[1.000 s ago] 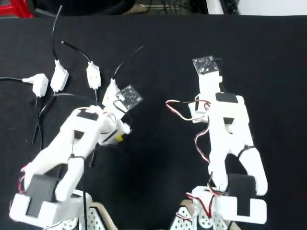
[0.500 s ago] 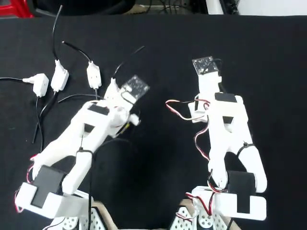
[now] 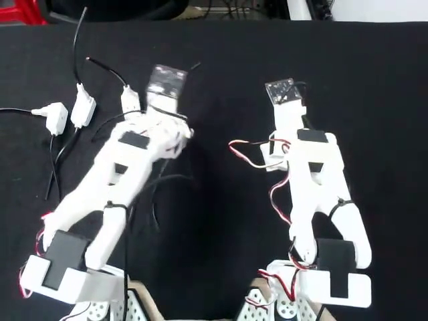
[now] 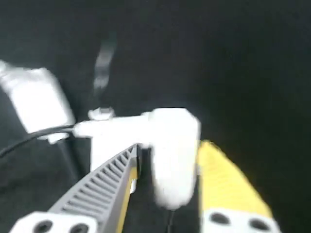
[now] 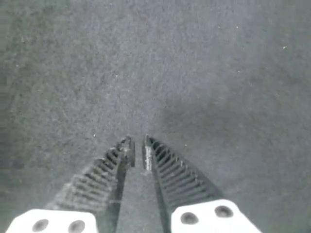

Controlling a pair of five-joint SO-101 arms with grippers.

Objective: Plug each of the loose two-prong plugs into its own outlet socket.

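The left gripper (image 4: 170, 150) is open around a white plug (image 4: 175, 124). It sits at eleven o'clock on the black cloth (image 3: 374, 100), next to other white pieces (image 3: 83, 107) with black cords. The right gripper (image 5: 138, 150) has its jaws almost together over the cloth. A red thing (image 3: 20, 10) sits behind the table.

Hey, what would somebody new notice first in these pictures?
The white plug between the open jaws of the left end effector, close up in the left wrist view. Next, the white cord pieces on the black table, left in the high view, and the right end effector shut over bare cloth.
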